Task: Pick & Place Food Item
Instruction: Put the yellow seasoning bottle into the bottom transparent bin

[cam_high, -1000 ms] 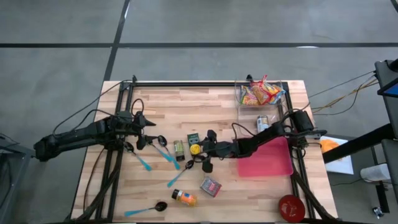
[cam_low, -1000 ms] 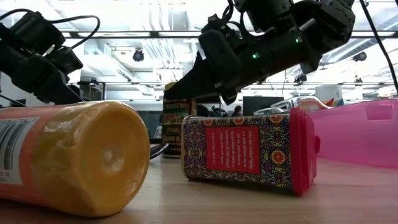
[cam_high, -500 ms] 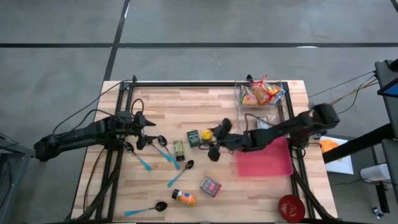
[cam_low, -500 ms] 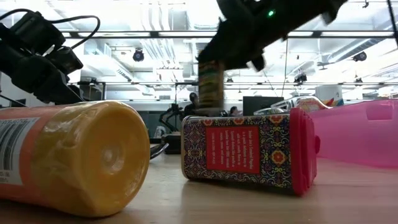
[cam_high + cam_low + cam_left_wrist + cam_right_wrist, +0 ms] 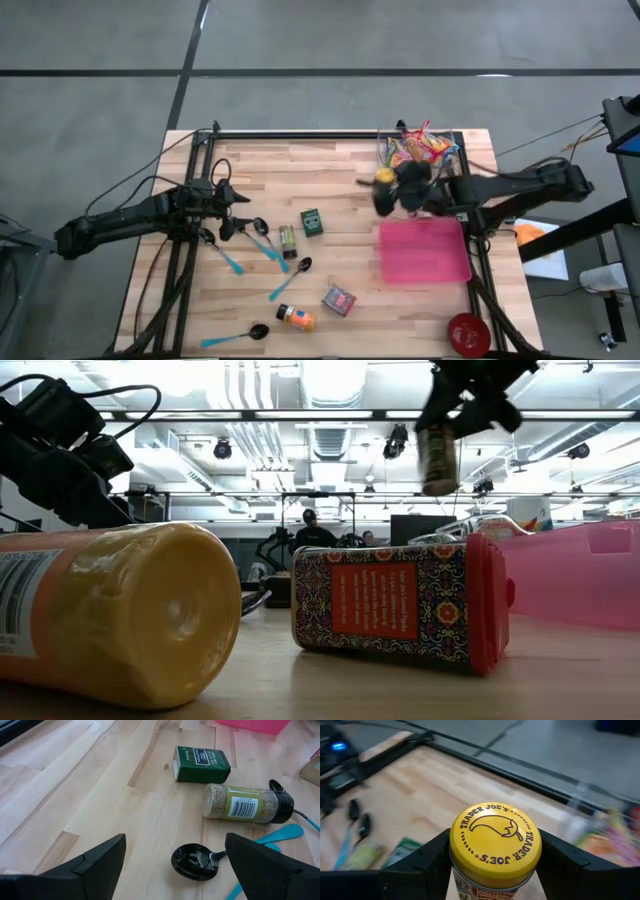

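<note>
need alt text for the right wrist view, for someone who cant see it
A yellow-lidded Trader Joe's jar fills the middle of the picture, gripped between the right gripper's two dark jaws and held up above the wooden table. Behind it, blurred, lie a green box and spoons on one side and bright snack packets on the other.

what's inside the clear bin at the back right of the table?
The clear bin holds colourful snack packets, red, yellow and orange. The right tool, gripping a yellow-lidded jar, covers the bin's near edge, so anything lower down can't be seen.
</note>
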